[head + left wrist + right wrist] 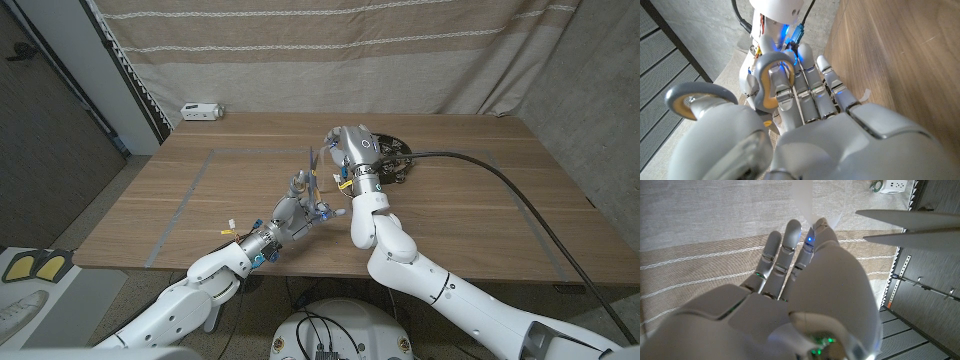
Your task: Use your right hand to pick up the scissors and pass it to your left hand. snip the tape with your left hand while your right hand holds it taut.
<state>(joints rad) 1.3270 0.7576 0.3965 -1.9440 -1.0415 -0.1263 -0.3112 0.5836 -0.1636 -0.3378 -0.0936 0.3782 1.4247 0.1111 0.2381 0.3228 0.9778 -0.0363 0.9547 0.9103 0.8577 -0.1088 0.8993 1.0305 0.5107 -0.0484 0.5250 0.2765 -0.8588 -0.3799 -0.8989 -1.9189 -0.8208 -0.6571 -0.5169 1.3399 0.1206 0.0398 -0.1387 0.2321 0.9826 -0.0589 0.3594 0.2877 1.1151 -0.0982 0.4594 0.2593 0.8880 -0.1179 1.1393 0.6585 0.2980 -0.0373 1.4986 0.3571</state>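
- Head view: the left hand is raised over the middle of the wooden table, fingers curled around the handles of the scissors, whose blades point up towards 12 o'clock.
- Head view: the right hand hangs just at 1 o'clock of the left hand, close to the scissor blades; whether it grips the tape cannot be told. A round black object sits on the table just at 3 o'clock of the right hand.
- Left wrist view: the left hand has its fingers threaded through the grey scissor handles, holding them.
- Right wrist view: the right hand shows its fingers nearly straight and close together, pinching a pale strip of tape at the fingertips; the open scissor blades lie at 2 o'clock of the hand.
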